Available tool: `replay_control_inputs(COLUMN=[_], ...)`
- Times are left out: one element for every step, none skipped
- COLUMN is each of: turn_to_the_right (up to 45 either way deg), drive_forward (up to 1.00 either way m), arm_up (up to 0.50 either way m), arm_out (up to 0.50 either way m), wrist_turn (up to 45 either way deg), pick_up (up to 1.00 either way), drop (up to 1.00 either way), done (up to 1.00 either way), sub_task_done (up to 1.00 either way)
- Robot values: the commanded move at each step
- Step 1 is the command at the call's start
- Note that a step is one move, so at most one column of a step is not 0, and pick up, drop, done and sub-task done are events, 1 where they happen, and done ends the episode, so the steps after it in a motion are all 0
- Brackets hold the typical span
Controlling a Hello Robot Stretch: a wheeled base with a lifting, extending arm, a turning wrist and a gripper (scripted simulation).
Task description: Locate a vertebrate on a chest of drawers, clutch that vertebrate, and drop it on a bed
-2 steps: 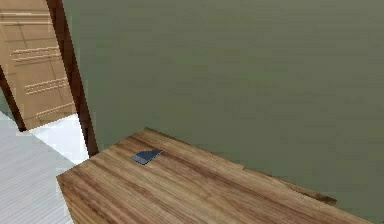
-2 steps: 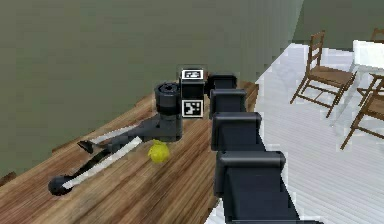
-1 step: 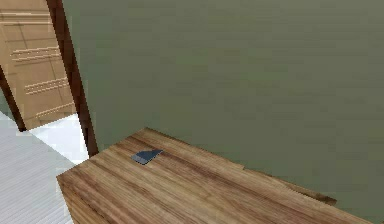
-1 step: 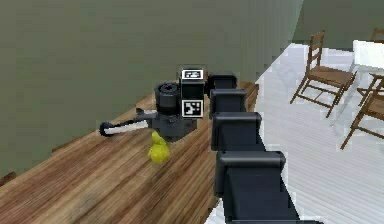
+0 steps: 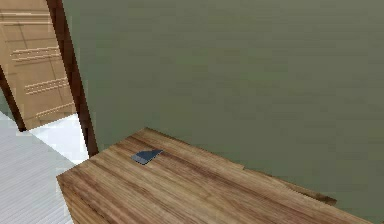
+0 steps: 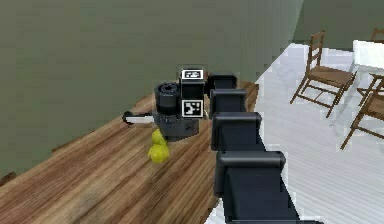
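The arm is seen nearest, stretched out along a wooden top. At its far end the gripper is shown against the wood, with a small yellow blob just beneath its body; whether the blob is held cannot be told. In the forward view, a flat dark thing is laid on the top by a green wall.

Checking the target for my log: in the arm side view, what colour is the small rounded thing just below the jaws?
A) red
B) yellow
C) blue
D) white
B: the small rounded thing below the jaws is yellow against the brown wooden top.
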Motion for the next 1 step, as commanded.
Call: replay_control_inputs(turn_to_the_right=[0.0], drive_forward=[0.00], arm_up=[-0.14], arm_out=[0.00], wrist_turn=[0.0], pick_up=[0.00], drop=[0.00], done=[0.00], sub_task_done=[0.00])
